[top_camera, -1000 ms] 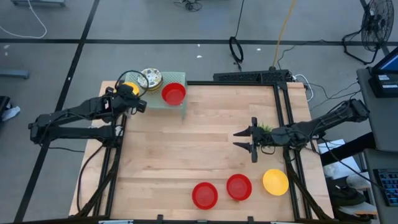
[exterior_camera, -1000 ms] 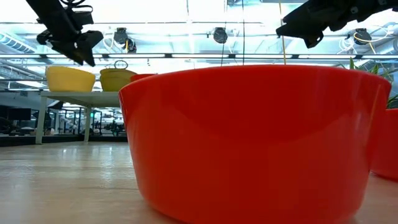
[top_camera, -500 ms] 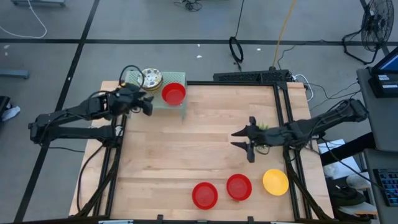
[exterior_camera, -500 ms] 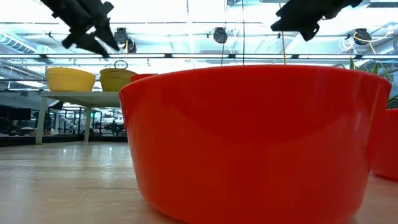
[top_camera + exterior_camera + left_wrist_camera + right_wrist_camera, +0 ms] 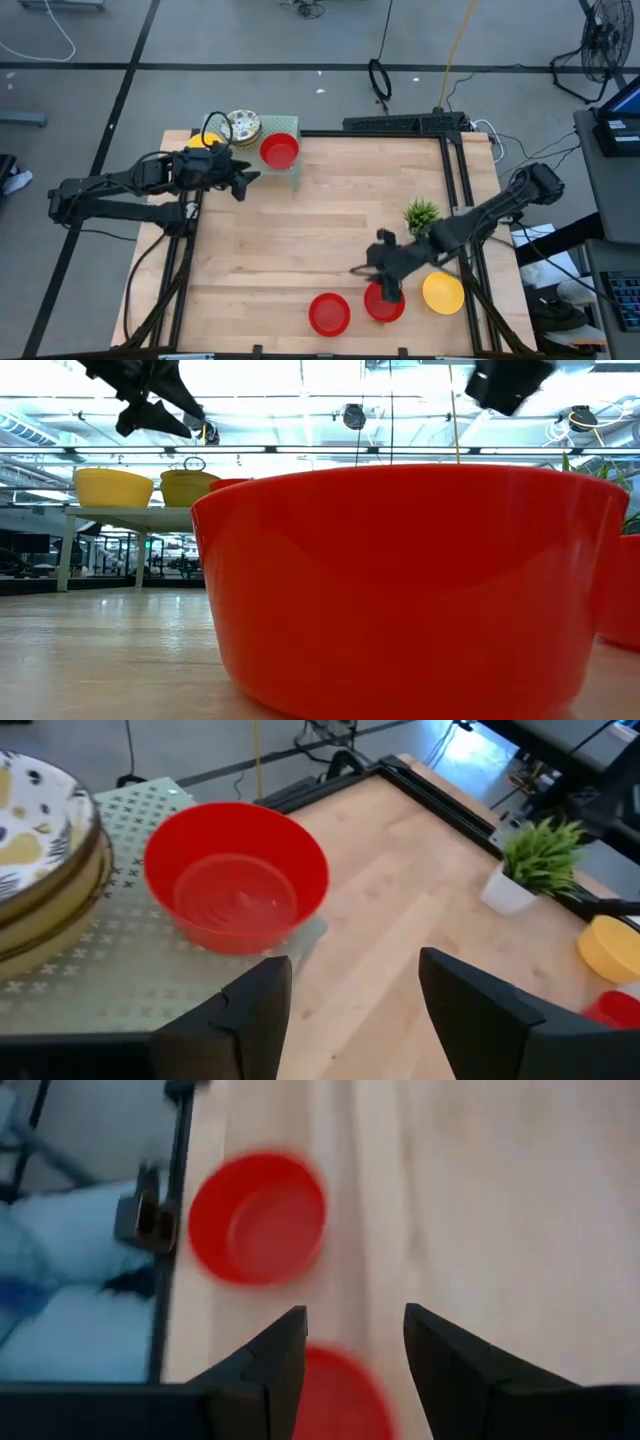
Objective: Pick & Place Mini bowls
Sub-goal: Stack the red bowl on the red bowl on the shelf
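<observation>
Two red mini bowls (image 5: 329, 313) (image 5: 390, 307) and a yellow one (image 5: 443, 292) sit on the table near its front edge. A third red bowl (image 5: 280, 150), a stack of white patterned bowls (image 5: 243, 125) and a yellow bowl (image 5: 203, 140) stand on a raised green stand (image 5: 290, 122) at the far left. My left gripper (image 5: 240, 180) hangs open just in front of that stand, holding nothing. My right gripper (image 5: 372, 280) hovers open, tipped downward, above the middle red bowl (image 5: 335, 1385), with the other red bowl (image 5: 258, 1217) beyond it.
A small green plant in a white pot (image 5: 422, 213) stands right of centre, close to the right arm. A black frame (image 5: 455, 170) runs along the table's right side. Bare wood (image 5: 310, 230) lies between the stand and the near bowls.
My right gripper has swung from beside the plant toward the table's near edge and leftward, tipping down over the red bowls. My left gripper has drawn back from above the stand's yellow bowl, toward the table's right, and tilted upward. No bowl has moved.
</observation>
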